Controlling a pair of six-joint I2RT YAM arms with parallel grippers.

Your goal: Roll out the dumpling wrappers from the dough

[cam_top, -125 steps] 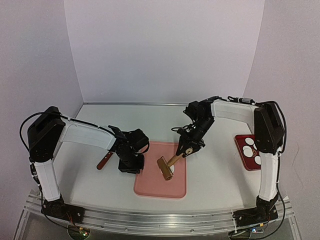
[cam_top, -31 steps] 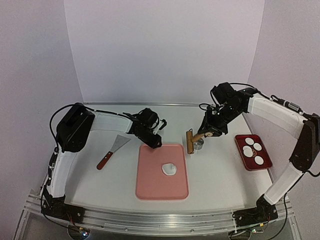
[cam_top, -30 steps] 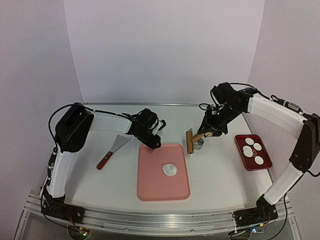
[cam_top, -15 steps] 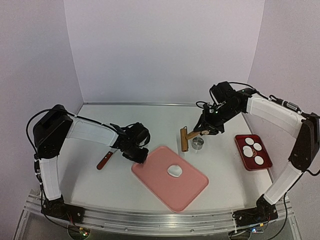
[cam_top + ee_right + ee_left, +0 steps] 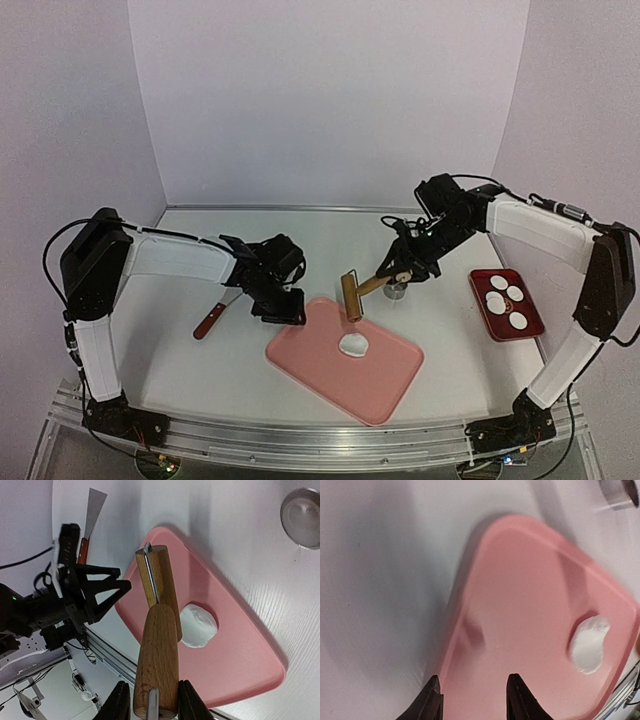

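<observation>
Left hand [image 5: 474, 702] low at board [image 5: 530, 605] corner, fingers [image 5: 432, 705] apart; right hand [image 5: 156, 702] extended, clamped on roller [image 5: 157, 630] handle.

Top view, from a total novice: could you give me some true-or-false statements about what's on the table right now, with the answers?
1. The right gripper holds a wooden rolling pin by its handle. True.
2. The dough has been rolled flat. False: it is a rounded lump on the pink board.
3. The red tray holds four white discs. True.
4. The rolling pin presses on the dough. False: from above, bare board shows between them.
5. The metal ring sits on the pink board. False: it stands on the table beside the board.
6. The left gripper is open at a corner of the board. True.
</observation>
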